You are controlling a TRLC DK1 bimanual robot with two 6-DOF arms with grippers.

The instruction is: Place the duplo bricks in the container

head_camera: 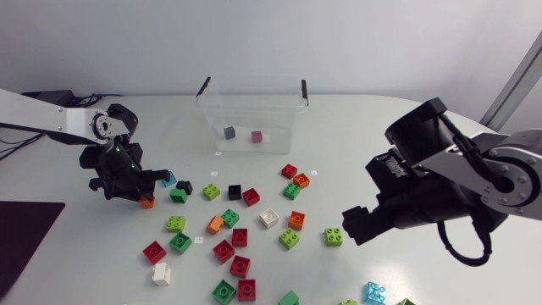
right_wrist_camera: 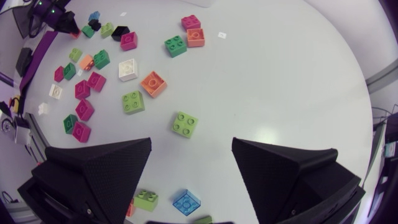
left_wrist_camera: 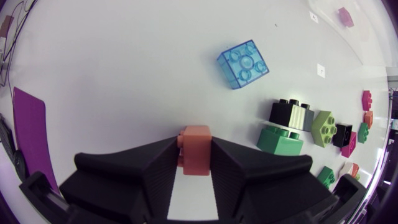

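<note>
- Your left gripper (left_wrist_camera: 196,155) is clamped on a small salmon-orange plastic duplo brick (left_wrist_camera: 197,148). Both broad black fingers press its sides, and its far end pokes out past the tips.
- Ahead of that gripper and well apart from it, a translucent blue square duplo brick (left_wrist_camera: 243,64) lies on the white table (left_wrist_camera: 124,74).
- Beside one finger there's a dark green plastic duplo brick (left_wrist_camera: 280,140), with a black plastic duplo brick (left_wrist_camera: 285,112) just beyond it.
- Your right gripper (right_wrist_camera: 191,146) is open, fingers spread wide apart.
- Just ahead of its gap sits a lime-green square duplo brick (right_wrist_camera: 185,124), clear of both fingers.
- Further ahead are an orange square duplo brick (right_wrist_camera: 153,83) and a white square duplo brick (right_wrist_camera: 127,70), among a scatter of pink and green ones.
- Under the right gripper lies a translucent light-blue duplo brick (right_wrist_camera: 186,202).
- The clear plastic container with black latches (head_camera: 288,110) is well beyond both grippers, roughly midway between them.
- Two bricks sit inside it, near each other but apart — a grey-blue duplo brick (head_camera: 229,132) and a dark pink duplo brick (head_camera: 257,135).
</note>
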